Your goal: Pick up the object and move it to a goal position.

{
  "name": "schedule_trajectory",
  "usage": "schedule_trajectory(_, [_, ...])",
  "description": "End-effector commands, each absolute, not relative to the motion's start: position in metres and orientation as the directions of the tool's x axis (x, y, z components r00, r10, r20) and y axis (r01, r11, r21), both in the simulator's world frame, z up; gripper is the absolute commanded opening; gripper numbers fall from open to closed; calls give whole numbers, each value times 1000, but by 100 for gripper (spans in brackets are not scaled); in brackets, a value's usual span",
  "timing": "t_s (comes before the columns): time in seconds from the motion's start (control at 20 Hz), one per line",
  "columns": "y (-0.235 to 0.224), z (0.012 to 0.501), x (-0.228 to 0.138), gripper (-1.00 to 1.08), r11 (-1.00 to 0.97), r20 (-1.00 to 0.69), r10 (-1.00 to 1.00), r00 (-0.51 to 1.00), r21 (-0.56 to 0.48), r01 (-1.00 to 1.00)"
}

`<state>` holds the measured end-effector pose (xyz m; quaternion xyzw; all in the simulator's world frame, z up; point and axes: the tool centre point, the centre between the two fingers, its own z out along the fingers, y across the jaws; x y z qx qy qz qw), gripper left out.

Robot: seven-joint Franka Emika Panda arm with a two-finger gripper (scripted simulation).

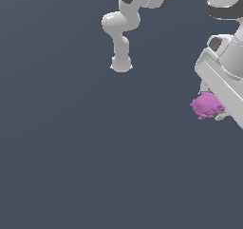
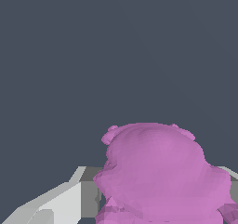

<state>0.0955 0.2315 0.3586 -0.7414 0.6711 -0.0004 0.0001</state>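
Exterior view: the object [image 1: 207, 105], a small lumpy magenta blob, is seen clamped in the gripper [image 1: 212, 108] at the exterior view's right, while its smooth domed surface [image 2: 160, 172] is shown closer up by the wrist view.

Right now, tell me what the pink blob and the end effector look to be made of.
Pink blob: a matte, uniformly magenta lump with bumpy, faceted ridges and no gloss; it could be rubber or clay, but a simulator render leaves this open.
End effector: smooth white and grey shells with soft shading, like painted plastic or metal; its grey fingers look flat and dull.
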Motion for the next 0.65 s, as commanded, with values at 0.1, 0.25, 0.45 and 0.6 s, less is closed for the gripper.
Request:
schedule_trajectory(0.1, [239, 368, 96, -100, -99, 0, -995, 99, 0, -995])
schedule_trajectory(0.25, [242, 371, 96, -100, -99, 0, -995, 99, 0, -995])
schedule_trajectory(0.45, [244, 373, 96, -100, -99, 0, -995, 99, 0, -995])
schedule_trajectory(0.6, [244, 373, 96, -100, -99, 0, -995, 99, 0, -995])
